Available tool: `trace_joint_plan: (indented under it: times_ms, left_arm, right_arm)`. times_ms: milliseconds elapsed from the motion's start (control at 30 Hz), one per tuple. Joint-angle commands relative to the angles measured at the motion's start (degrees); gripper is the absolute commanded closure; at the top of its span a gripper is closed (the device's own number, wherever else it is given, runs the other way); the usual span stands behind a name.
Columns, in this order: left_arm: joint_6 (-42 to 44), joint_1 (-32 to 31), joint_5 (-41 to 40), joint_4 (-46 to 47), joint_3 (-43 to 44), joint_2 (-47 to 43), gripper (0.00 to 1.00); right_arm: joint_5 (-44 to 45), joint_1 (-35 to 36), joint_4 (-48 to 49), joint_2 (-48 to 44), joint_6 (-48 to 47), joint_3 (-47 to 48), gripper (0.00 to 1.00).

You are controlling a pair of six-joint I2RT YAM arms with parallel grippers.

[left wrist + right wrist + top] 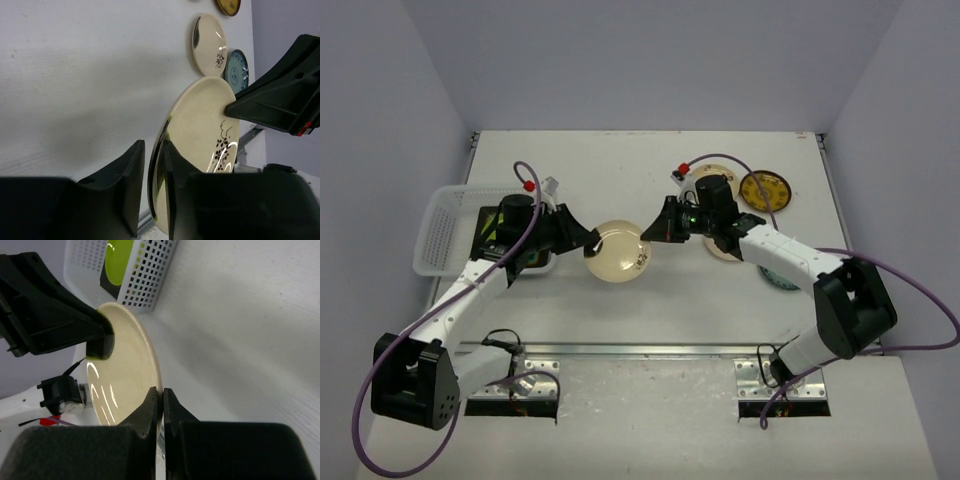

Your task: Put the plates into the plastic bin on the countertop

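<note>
A cream plate with a black flower sprig (618, 252) hangs on edge above the countertop (620, 170) between both grippers. My right gripper (163, 392) is shut on its right rim; it also shows in the top view (650, 232). My left gripper (154, 145) straddles the opposite rim with its jaws apart: one finger touches the plate face (200, 125) and a thin gap shows at the other. The plastic bin (440, 235) stands at the left and holds a lime-green plate (117, 260).
More plates lie on the right of the countertop: a brown-yellow patterned one (765, 190), a cream one with a dark patch (210, 44) and a pale blue-grey one (236, 69). The right arm lies over them. A metal rail (650, 348) runs along the front edge.
</note>
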Motion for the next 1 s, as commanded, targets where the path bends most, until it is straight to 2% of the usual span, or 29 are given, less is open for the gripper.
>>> trace_joint_plan:
  times_ms: [0,67,100,167,200,233,300,367,433,467,600,800,900,967]
  left_arm:
    - [0.4,-0.4,0.4,3.4,0.5,0.1,0.92]
    - [0.7,-0.4,0.3,2.9,1.1,0.3,1.00]
    - [1.2,-0.4,0.3,2.7,1.4,0.4,1.00]
    - [1.5,-0.4,-2.5,0.9,2.8,0.1,1.00]
    - [1.5,-0.4,-5.0,0.1,3.4,-0.3,1.00]
    - [1.5,-0.2,-8.3,-1.6,4.1,-0.8,1.00]
    - [-0.6,2.0,-19.8,-5.6,6.2,-3.1,1.00]
    - [-3.2,9.8,-24.0,-6.6,5.6,-6.6,1.00]
    - [-5.6,15.9,-24.4,-6.5,4.4,-8.7,1.00]
    - [-7.4,21.4,-24.8,-6.4,3.1,-10.6,1.00]
    - [-15.3,32.7,-29.0,-6.1,-1.5,-13.7,1.00]
    - [-17.1,35.0,-29.1,-2.9,-2.7,-8.6,1.00]
    - [-17.3,36.1,-31.0,-3.0,-2.9,-6.8,0.99]
    - [-17.4,36.3,-31.8,-1.9,-4.3,-7.1,0.94]
  right_arm:
    - [-4.9,0.0,7.4,-3.3,2.9,0.1,1.00]
    - [-5.2,0.0,7.6,-3.2,3.1,0.5,1.00]
    - [-5.3,-0.1,7.8,-3.3,3.2,0.5,1.00]
    - [-5.5,-0.2,7.9,-3.3,3.0,0.4,0.94]
    - [-5.4,-0.5,7.9,-3.5,2.9,0.1,0.71]
    - [-5.1,-0.9,8.1,-3.8,2.9,-0.5,0.39]
    - [-2.8,-4.1,7.1,-5.3,3.0,-3.2,0.02]
    - [-1.2,-6.6,6.5,-7.1,3.0,-6.9,0.01]
    - [-0.8,-9.7,5.9,-8.6,3.2,-9.3,0.01]
    - [-0.9,-11.2,5.7,-9.7,3.2,-11.5,0.01]
    - [1.1,-14.3,3.0,-14.2,0.7,-16.1,0.01]
    - [3.3,-16.2,-1.0,-18.0,-1.6,-18.0,0.01]
    - [8.9,-17.0,-4.0,-20.8,-1.3,-18.8,0.01]
    - [13.2,-17.3,-4.4,-22.5,-0.5,-19.8,0.01]
